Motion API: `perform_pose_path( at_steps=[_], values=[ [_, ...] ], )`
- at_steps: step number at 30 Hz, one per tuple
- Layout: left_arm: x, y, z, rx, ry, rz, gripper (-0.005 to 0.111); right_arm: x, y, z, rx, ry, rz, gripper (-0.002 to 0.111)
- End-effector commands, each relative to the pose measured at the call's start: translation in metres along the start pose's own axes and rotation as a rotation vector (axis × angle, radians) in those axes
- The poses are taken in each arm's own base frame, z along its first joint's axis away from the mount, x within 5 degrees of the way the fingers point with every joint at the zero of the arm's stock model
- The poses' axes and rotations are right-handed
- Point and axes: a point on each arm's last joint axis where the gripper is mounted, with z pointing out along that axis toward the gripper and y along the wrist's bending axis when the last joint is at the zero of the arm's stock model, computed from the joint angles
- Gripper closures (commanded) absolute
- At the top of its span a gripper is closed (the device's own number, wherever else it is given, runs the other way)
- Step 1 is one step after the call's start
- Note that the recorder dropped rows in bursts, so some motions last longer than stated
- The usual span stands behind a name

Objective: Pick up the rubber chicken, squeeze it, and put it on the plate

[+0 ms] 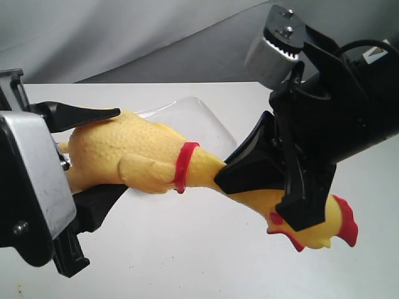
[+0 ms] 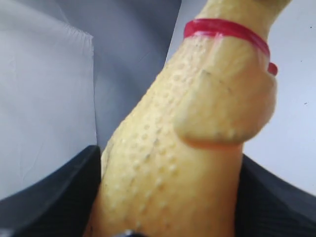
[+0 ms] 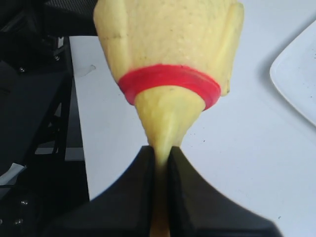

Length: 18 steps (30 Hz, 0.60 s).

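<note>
The yellow rubber chicken (image 1: pixel 143 156) hangs in the air above the table, held at both ends. My left gripper (image 1: pixel 93 156) is shut on its bumpy body (image 2: pixel 168 163), one black finger on each side. My right gripper (image 1: pixel 262 168) is shut on its neck (image 3: pixel 162 148) just past the red neck band (image 3: pixel 168 81), pinching the neck flat. The head with red comb (image 1: pixel 346 224) sticks out beyond the right gripper. The white plate (image 1: pixel 206 121) lies on the table behind the chicken, mostly hidden by it; its edge (image 3: pixel 296 74) shows in the right wrist view.
The white table (image 1: pixel 187 249) stretches below the chicken. A grey backdrop (image 1: pixel 124 31) rises behind the table. The left arm's body (image 1: pixel 31 187) fills the near left and the right arm (image 1: pixel 349 106) the upper right.
</note>
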Motion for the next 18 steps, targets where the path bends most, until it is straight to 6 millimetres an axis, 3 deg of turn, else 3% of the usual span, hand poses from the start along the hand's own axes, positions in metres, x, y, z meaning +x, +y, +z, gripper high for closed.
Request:
perform_pose_path(
  at_steps=[1,2,4,7,8,9,14,18],
  values=[
    [0.001,0.005,-0.001,-0.031,0.026,-0.024,0.104,0.001,0.000,-0.001,0.000,0.004,-0.012,0.108],
    [0.001,0.005,-0.001,-0.036,0.023,-0.004,0.103,0.001,0.000,-0.001,0.000,0.004,-0.012,0.108],
    [0.000,0.006,-0.001,-0.048,0.013,0.051,0.087,0.001,0.000,-0.001,0.000,0.004,-0.012,0.108],
    [0.000,0.007,-0.001,-0.056,0.010,0.082,0.055,0.001,0.000,-0.001,0.000,0.004,-0.012,0.108],
    [0.001,0.009,-0.002,-0.078,0.027,0.097,0.026,0.001,0.000,-0.001,0.000,0.004,-0.012,0.108],
    [0.005,0.013,-0.002,-0.118,0.074,0.074,0.009,0.001,0.000,-0.001,0.000,0.004,-0.012,0.108],
    [0.016,0.023,-0.006,-0.242,0.175,-0.100,0.010,0.001,0.000,-0.001,0.000,0.004,-0.012,0.108],
    [0.005,0.014,-0.003,-0.141,0.058,-0.083,0.013,0.001,0.000,-0.001,0.000,0.004,-0.012,0.108]
  ],
)
